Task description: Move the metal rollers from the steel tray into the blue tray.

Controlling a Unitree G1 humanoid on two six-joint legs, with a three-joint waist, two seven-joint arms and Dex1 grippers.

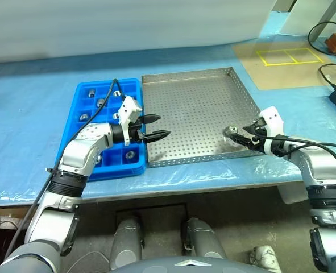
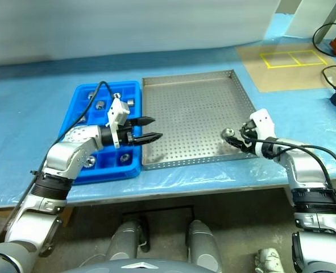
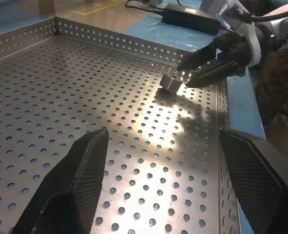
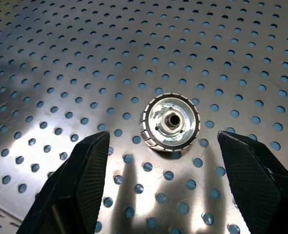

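Head views overhead, wrist views close on steel tray (image 1: 196,108)

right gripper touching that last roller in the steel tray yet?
Apart. In the right wrist view the roller lies flat on the steel tray, with perforated floor visible between it and both open fingers of the right gripper.

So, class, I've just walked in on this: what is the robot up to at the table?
It is moving metal rollers from a steel tray into a blue tray. Several rollers already sit in the blue tray's compartments. One roller is left on the steel tray, near its front right corner. The right tool is open and poised just to the right of that roller, not yet gripping it. The left tool is open too, holding nothing, hovering over the steel tray's left edge.
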